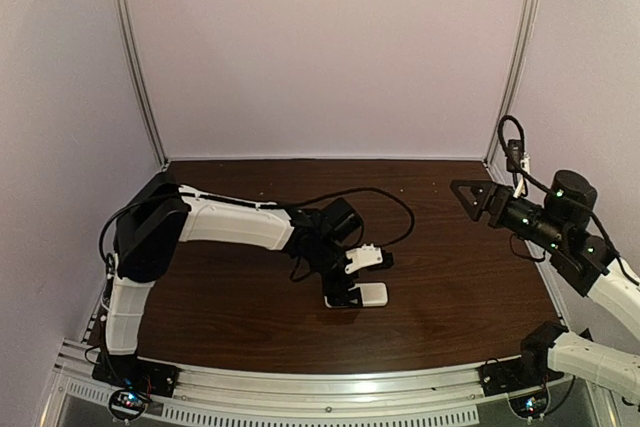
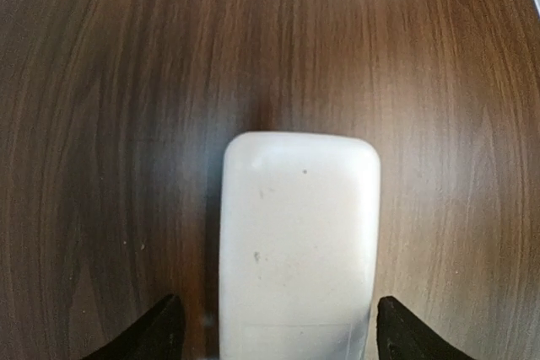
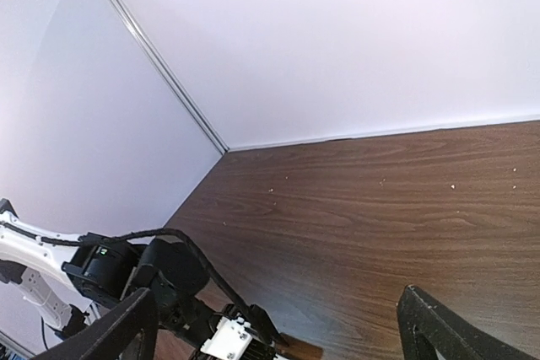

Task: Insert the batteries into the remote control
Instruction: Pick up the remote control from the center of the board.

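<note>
Lying back-up near the middle of the wooden table [image 1: 450, 277], the white remote control [image 2: 297, 242] looks light, stiff and slick, best pinched across its long edges, which the left gripper [image 2: 280, 314] straddles with jaws spread, while the right gripper [image 3: 278, 297] hangs wide-open and empty over the table's right side.

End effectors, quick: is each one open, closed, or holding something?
Left end effector: open, straddling the white remote control, not gripping it.
Right end effector: open, holding nothing.
</note>
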